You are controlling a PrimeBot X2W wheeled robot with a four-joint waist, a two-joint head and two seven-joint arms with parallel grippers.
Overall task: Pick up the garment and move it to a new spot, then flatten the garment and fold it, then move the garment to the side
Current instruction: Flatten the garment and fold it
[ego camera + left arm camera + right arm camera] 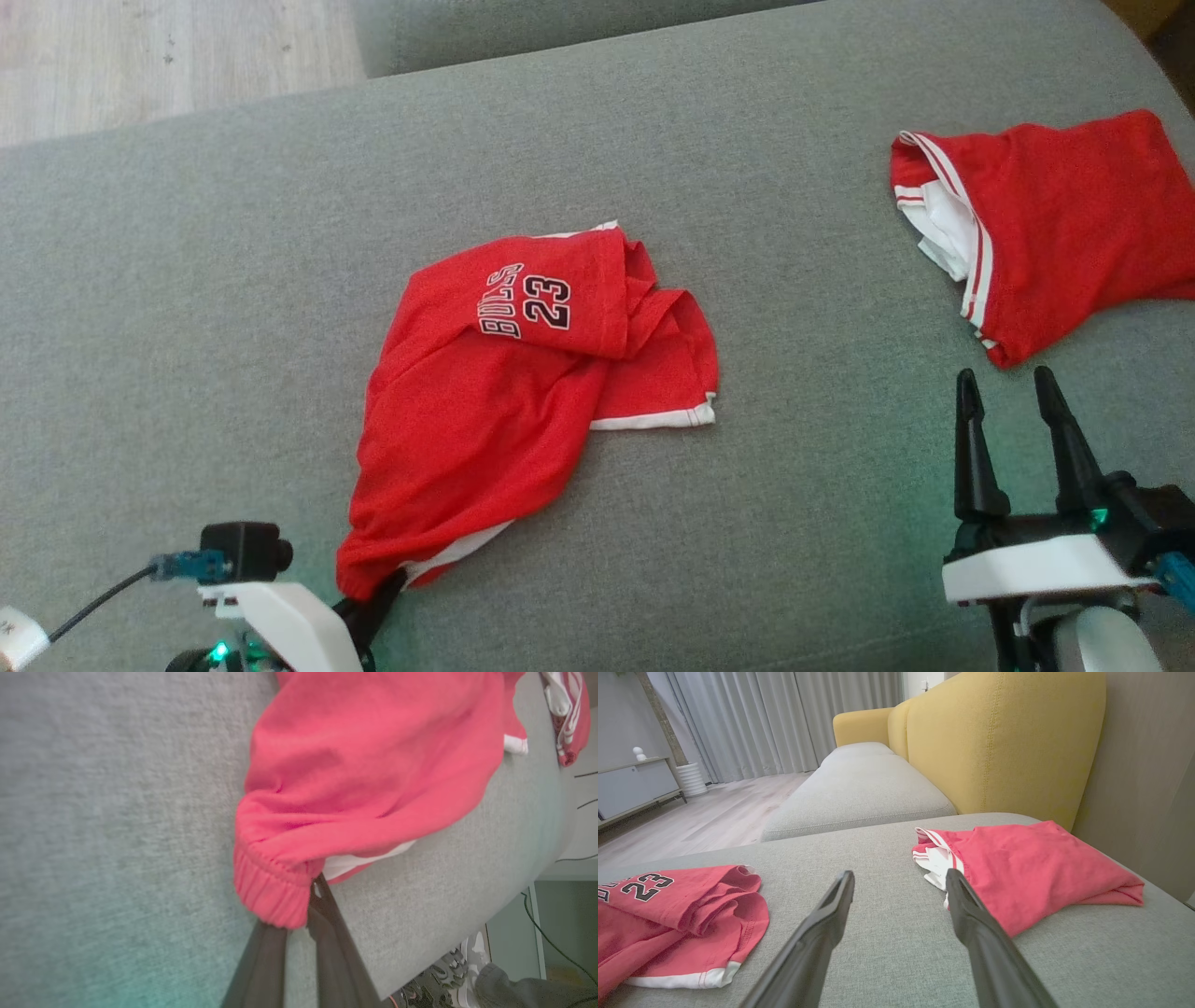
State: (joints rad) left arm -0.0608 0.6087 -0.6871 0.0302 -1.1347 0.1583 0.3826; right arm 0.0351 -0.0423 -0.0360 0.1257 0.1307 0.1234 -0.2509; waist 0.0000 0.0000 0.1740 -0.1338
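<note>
Garment (467,420) ctr of cushion (187,280), 2nd garment (1074,224) to its R.

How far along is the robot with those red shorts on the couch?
Early. Done: the left gripper is shut on the waistband of the red shorts. In hand: the pick-up; the shorts lie crumpled on the grey cushion, not lifted. Left: moving, flattening, folding, setting aside. The right gripper hangs open, empty, near a second red garment at the side.

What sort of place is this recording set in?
Most likely a home living room: a grey sofa seat with a yellow backrest, long grey curtains behind it, and a low cabinet on a wooden floor.
</note>
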